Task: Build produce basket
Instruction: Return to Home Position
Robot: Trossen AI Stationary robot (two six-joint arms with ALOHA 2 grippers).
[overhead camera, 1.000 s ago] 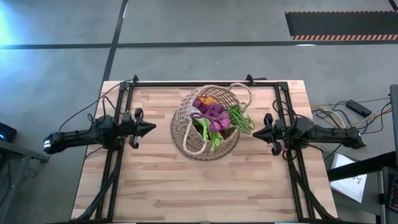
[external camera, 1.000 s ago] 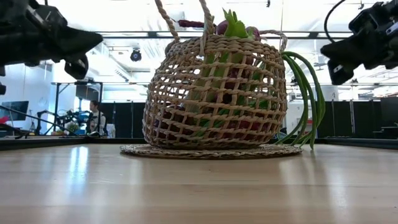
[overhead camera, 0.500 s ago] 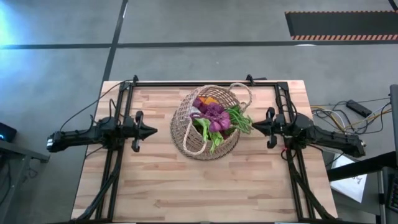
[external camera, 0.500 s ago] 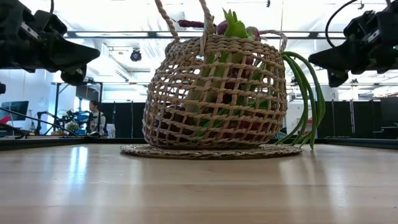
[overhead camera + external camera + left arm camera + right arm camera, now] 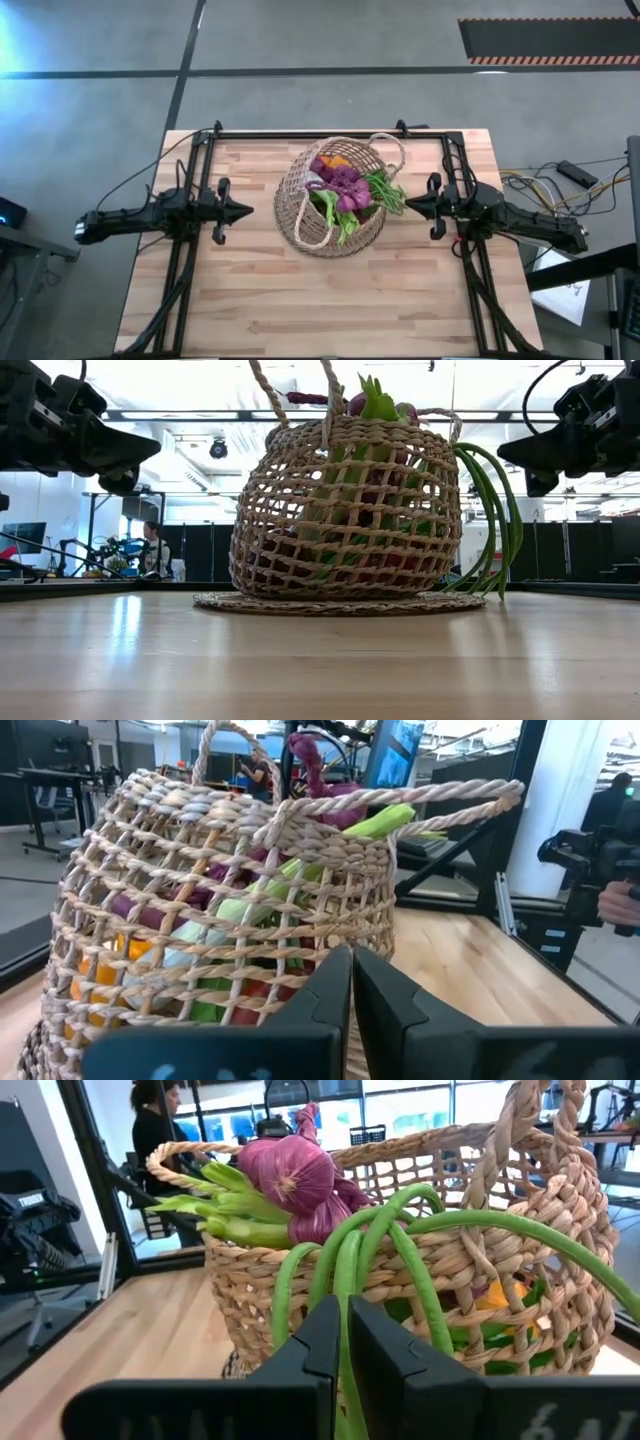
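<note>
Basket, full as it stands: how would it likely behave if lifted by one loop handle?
The basket would probably tilt: its thin loop handle looks limp, and produce is heaped above the rim. The long green stalks drooping over the side may slip out. Left tool and right tool hang clear.

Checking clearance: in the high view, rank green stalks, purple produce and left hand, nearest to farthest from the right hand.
1. Green stalks, over the basket rim on its right side, facing the right hand.
2. Purple produce, mid-basket.
3. Left hand, across the basket.
</note>
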